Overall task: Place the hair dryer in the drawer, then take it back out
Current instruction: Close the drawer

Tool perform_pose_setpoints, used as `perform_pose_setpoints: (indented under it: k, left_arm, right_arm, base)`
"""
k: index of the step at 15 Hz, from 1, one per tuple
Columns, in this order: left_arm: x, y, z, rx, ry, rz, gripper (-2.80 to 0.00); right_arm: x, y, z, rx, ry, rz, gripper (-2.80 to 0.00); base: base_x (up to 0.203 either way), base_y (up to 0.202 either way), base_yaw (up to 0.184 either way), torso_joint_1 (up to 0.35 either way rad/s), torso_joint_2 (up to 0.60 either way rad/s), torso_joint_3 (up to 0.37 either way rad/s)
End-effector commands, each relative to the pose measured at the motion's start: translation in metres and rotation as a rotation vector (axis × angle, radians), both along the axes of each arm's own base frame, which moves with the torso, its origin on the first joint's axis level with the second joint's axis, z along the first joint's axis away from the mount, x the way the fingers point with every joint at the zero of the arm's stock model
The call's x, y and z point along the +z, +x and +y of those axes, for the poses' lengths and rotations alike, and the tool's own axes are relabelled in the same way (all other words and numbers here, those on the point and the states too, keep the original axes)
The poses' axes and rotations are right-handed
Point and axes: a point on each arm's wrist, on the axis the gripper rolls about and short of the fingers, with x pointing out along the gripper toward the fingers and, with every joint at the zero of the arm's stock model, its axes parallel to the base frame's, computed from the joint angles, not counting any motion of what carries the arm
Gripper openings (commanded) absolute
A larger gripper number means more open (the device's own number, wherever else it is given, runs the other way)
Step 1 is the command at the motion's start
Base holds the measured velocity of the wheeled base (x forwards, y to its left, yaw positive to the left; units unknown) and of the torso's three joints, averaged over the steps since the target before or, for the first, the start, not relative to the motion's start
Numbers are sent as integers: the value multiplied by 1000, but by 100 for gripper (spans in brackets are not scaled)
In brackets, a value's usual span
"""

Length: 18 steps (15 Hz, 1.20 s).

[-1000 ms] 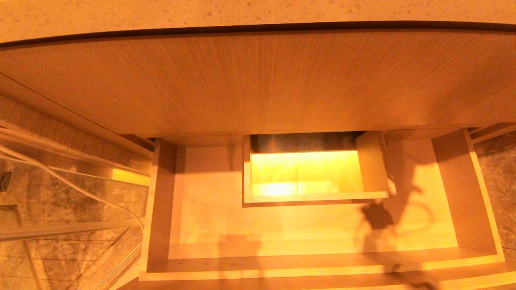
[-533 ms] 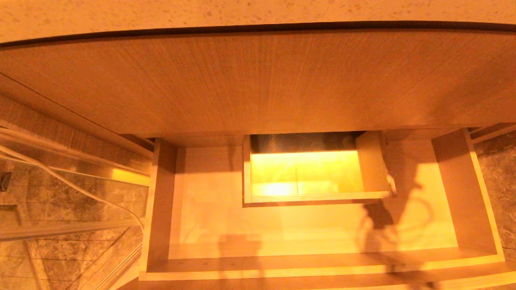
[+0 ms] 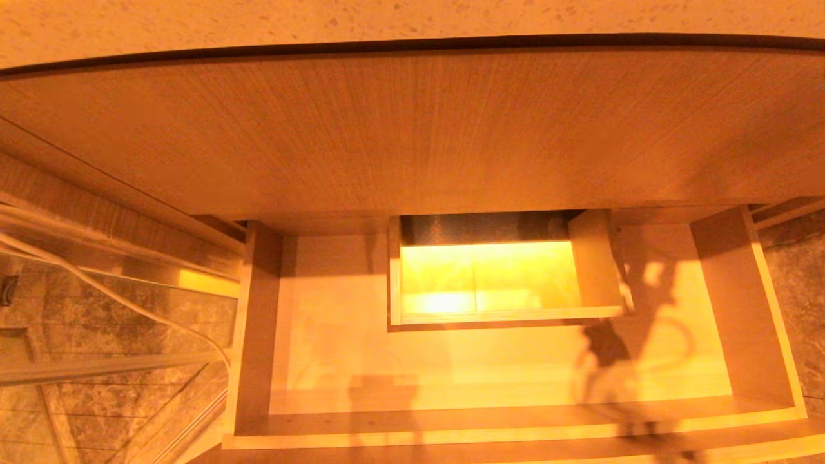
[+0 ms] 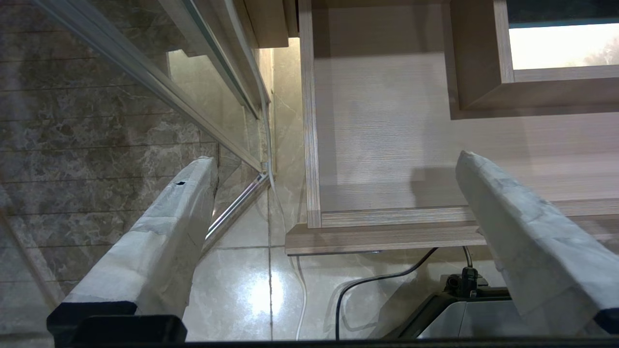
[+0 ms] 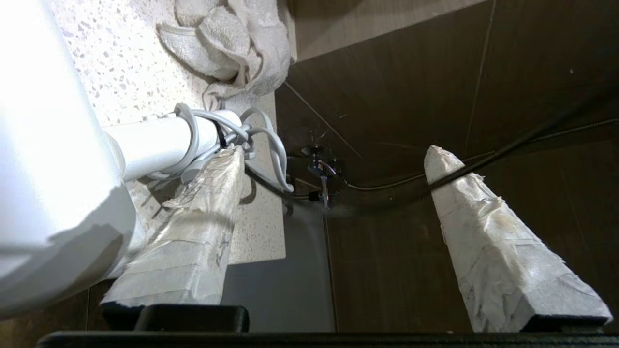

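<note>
The drawer (image 3: 515, 428) stands pulled out, wide and shallow, pale wood, with a boxed notch (image 3: 596, 264) at mid-back; nothing lies in it. The hair dryer (image 5: 48, 145) shows only in the right wrist view: a white barrel and a handle (image 5: 154, 142) wrapped in grey cord, lying on a speckled counter. My right gripper (image 5: 336, 150) is open, one finger (image 5: 203, 217) just beside the handle, nothing between the jaws. My left gripper (image 4: 337, 158) is open above the floor by the drawer's (image 4: 387, 145) front left corner. Neither gripper shows in the head view.
A big wood-grain panel (image 3: 412, 129) and a speckled counter edge (image 3: 387, 16) lie behind the drawer. A glass door (image 3: 97, 290) with a white cable stands left. A towel (image 5: 232, 43) lies on the counter; a valve and hose (image 5: 319, 164) hang by the dark wall.
Only the shadows on the right part of the drawer floor have shifted, reaching farther toward the back. The drawer itself has not moved.
</note>
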Motion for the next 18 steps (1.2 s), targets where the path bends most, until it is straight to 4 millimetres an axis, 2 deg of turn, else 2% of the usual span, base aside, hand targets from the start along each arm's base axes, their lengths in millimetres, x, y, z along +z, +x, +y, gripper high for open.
perform_pose_setpoints:
  k: [1, 2, 3, 7, 8, 11, 15, 18]
  left_arm:
    - [0, 0, 0, 0, 0, 0, 0]
    - [0, 0, 0, 0, 0, 0, 0]
    - [0, 0, 0, 0, 0, 0, 0]
    - [0, 0, 0, 0, 0, 0, 0]
    - [0, 0, 0, 0, 0, 0, 0]
    - [0, 0, 0, 0, 0, 0, 0]
    - [0, 0, 0, 0, 0, 0, 0]
    - [0, 0, 0, 0, 0, 0, 0]
  right_arm:
    - [-3, -9, 4, -9, -13, 1, 0]
    - [-6, -13, 6, -13, -20, 11, -114]
    - [-12, -19, 9, -17, -23, 32, -280]
    - [-55, -46, 21, -49, 60, 225, -280]
    - [-64, -47, 20, -82, 96, 270, -280]
    - [-89, -30, 11, -126, 200, 466, -280]
    - [-127, 7, -12, -388, 440, 857, -280]
    - [-155, 28, -22, -467, 634, 1146, -280]
  base:
    - [0, 0, 0, 0, 0, 0]
    - [0, 0, 0, 0, 0, 0]
    - [0, 0, 0, 0, 0, 0]
    - [0, 0, 0, 0, 0, 0]
    - [0, 0, 0, 0, 0, 0]
    - [0, 0, 0, 0, 0, 0]
    - [0, 0, 0, 0, 0, 0]
    - [0, 0, 0, 0, 0, 0]
